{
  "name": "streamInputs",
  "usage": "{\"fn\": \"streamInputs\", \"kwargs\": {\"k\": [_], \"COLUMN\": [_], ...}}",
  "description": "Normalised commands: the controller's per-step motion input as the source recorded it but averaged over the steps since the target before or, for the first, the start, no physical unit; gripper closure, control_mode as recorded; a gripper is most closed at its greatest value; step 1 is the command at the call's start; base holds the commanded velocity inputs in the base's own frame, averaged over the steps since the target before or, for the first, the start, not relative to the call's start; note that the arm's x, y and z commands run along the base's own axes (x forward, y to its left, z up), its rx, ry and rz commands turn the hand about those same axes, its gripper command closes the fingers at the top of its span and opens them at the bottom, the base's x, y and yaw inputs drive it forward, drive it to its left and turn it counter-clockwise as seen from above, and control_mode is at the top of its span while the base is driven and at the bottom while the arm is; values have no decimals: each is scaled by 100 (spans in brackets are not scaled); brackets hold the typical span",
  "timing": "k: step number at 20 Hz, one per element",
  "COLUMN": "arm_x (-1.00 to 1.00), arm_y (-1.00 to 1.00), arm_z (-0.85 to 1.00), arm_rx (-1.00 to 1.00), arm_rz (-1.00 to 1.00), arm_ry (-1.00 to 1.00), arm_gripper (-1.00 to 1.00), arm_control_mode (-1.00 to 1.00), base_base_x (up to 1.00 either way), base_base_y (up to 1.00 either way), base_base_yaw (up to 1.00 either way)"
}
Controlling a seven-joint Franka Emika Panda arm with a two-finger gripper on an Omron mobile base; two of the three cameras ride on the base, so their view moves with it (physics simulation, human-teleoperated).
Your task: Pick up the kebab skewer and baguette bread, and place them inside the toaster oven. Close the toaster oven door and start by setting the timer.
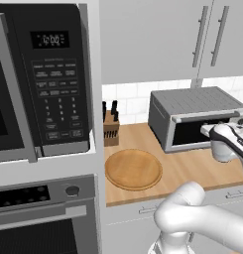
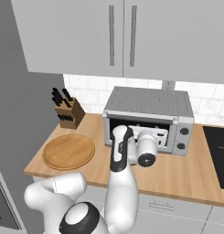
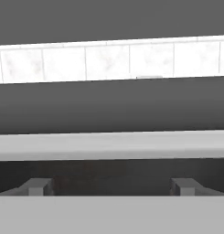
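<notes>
Gripper (image 3: 111, 187): jaws spread wide, holding nothing, close against the front of the toaster oven (image 2: 147, 100).
Toaster oven door (image 1: 188, 135): looks raised against the oven front; whether it is fully shut I cannot tell.
Handle bar (image 3: 109, 145): runs crosswise just above the fingertips (image 3: 38, 186).
Timer knobs (image 2: 181, 132): at the oven's right end, to the right of the gripper along the front, likely the next target.
Food: kebab skewer and baguette bread unseen, probably inside the oven.
Wooden board (image 2: 68, 151): left of the oven.

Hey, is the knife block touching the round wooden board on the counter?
Apart. In the right base view, bare counter shows between the knife block and the board; the left base view shows the same gap.
</notes>
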Motion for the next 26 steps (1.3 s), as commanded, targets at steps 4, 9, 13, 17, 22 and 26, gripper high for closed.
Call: {"fn": "streamInputs", "kwargs": {"k": [4,9,13,17,22,26], "arm_x": [22,27,-6,-29,-23,-16], "arm_y": [0,0,0,-14,-45,-57], "arm_z": [0,0,0,0,0,0], "arm_rx": [0,0,0,0,0,0], "arm_rz": [0,0,0,0,0,0], "arm_ry": [0,0,0,0,0,0], "arm_gripper": [-100,-100,-100,-100,-100,-100], "arm_control_mode": [-100,-100,-100,-100,-100,-100], "base_base_x": [0,0,0,0,0,0], "base_base_y": [0,0,0,0,0,0], "base_base_yaw": [0,0,0,0,0,0]}}
